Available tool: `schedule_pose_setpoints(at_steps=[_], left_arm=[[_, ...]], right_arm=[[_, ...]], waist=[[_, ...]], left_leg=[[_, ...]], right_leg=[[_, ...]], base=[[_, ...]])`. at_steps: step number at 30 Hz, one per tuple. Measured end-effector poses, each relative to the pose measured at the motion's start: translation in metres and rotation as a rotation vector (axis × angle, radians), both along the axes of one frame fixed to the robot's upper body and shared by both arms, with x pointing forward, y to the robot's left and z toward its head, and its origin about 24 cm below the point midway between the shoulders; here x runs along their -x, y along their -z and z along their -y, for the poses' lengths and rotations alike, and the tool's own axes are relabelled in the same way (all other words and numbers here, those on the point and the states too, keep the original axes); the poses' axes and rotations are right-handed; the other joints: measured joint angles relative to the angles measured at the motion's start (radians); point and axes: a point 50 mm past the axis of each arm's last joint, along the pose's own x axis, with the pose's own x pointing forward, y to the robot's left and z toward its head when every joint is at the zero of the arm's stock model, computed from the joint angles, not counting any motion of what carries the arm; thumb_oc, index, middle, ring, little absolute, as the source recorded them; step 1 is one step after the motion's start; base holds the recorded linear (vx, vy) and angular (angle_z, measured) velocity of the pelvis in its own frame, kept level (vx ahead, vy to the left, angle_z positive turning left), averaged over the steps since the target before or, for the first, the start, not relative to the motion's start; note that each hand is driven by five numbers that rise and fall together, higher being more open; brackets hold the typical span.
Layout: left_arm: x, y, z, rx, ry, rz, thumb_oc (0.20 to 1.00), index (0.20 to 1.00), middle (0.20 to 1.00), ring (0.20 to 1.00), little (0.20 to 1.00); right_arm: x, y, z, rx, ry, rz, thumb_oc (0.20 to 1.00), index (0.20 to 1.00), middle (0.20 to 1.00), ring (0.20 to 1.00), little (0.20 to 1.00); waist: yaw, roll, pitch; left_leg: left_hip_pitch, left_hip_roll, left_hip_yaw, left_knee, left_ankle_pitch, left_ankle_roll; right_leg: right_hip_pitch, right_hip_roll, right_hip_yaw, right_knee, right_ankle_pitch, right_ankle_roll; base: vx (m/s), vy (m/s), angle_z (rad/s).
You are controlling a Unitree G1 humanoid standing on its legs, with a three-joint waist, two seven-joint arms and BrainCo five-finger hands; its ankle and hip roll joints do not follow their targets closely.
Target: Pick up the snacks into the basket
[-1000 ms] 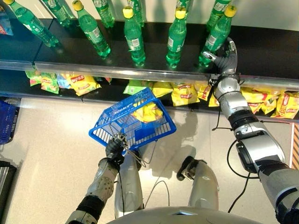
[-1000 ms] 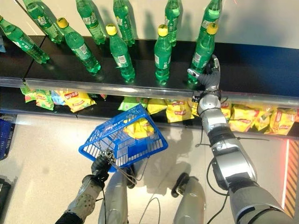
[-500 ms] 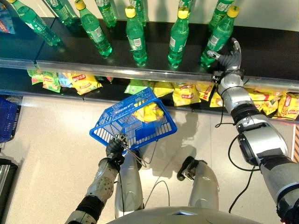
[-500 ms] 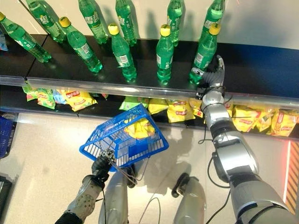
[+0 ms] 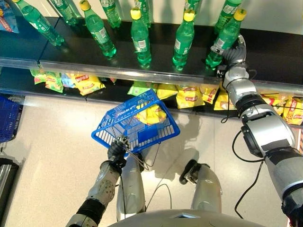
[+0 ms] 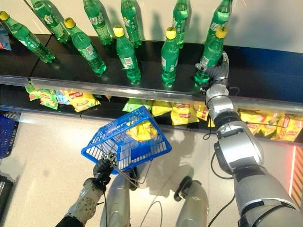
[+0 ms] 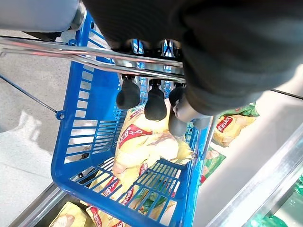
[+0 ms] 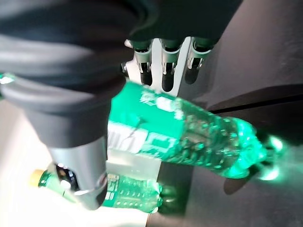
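My left hand [image 5: 116, 150] is shut on the metal handle [image 7: 94, 59] of a blue plastic basket [image 5: 110, 127], holding it tilted above the floor in front of the shelves. One yellow snack bag lies inside the basket [image 7: 75, 142]. More yellow snack bags [image 5: 188, 96] line the lower shelf behind it. My right hand [image 5: 235, 56] is up on the top shelf against a green bottle with a yellow cap [image 5: 222, 40]. Its fingers [image 8: 163, 75] stretch straight along one side of that bottle [image 8: 189, 132], with the thumb on the other side.
Several green bottles [image 5: 140, 38] stand on the dark top shelf [image 5: 274, 52], whose front rail [image 5: 118, 73] overhangs the snack shelf. Green and yellow bags [image 5: 85, 84] fill the lower shelf's left part. Another blue basket [image 5: 7, 118] sits at the left edge.
My right hand has slid further onto the top shelf and moved closer to the yellow-capped green bottle, which now sits between fingers and thumb. The left hand and basket hold still.
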Motion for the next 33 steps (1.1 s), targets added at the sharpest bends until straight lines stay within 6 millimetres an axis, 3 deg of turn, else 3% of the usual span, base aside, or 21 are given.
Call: schedule_pose_setpoints(at_steps=[16, 17, 19, 25, 33], left_arm=[[0.001, 0.001, 0.004, 0.001, 0.023, -0.005, 0.2, 0.2, 0.2, 0.2, 0.2], [0.001, 0.001, 0.005, 0.002, 0.025, -0.005, 0.2, 0.2, 0.2, 0.2, 0.2], [0.002, 0.002, 0.006, 0.002, 0.032, -0.007, 0.2, 0.2, 0.2, 0.2, 0.2], [0.002, 0.003, 0.012, 0.011, 0.06, -0.008, 0.2, 0.2, 0.2, 0.2, 0.2], [0.003, 0.003, 0.011, 0.013, 0.062, -0.01, 0.2, 0.2, 0.2, 0.2, 0.2]], right_arm=[[0.002, 0.012, 0.019, 0.011, 0.063, -0.103, 1.0, 1.0, 1.0, 1.0, 1.0], [0.003, 0.013, 0.021, 0.009, 0.073, -0.115, 0.485, 0.485, 0.485, 0.485, 0.485], [0.004, 0.012, 0.027, 0.011, 0.09, -0.118, 0.2, 0.2, 0.2, 0.2, 0.2], [0.011, 0.01, 0.051, -0.006, 0.159, -0.125, 0.2, 0.2, 0.2, 0.2, 0.2], [0.012, 0.011, 0.053, -0.039, 0.167, -0.123, 0.2, 0.2, 0.2, 0.2, 0.2]], waist=[[0.028, 0.005, 0.001], [0.029, 0.007, 0.0], [0.032, 0.013, 0.003], [0.05, 0.031, 0.003], [0.054, 0.033, 0.003]], left_leg=[[0.002, -0.015, -0.012, -0.007, 0.002, 0.002], [0.002, -0.016, -0.012, -0.007, 0.002, 0.002], [0.002, -0.018, -0.014, -0.008, 0.003, 0.003], [0.002, -0.028, -0.027, -0.009, 0.005, 0.006], [0.002, -0.036, -0.03, -0.01, 0.006, 0.007]], right_leg=[[0.017, -0.009, -0.013, -0.003, -0.004, 0.006], [0.018, -0.009, -0.014, -0.003, -0.004, 0.006], [0.018, -0.009, -0.015, -0.002, -0.004, 0.007], [0.029, -0.015, -0.018, -0.001, -0.009, 0.014], [0.035, -0.019, -0.02, -0.001, -0.01, 0.018]], base=[[0.0, -0.001, 0.03], [0.0, 0.0, 0.0], [0.0, 0.0, 0.0], [-0.01, -0.001, 0.07], [-0.01, 0.0, 0.04]])
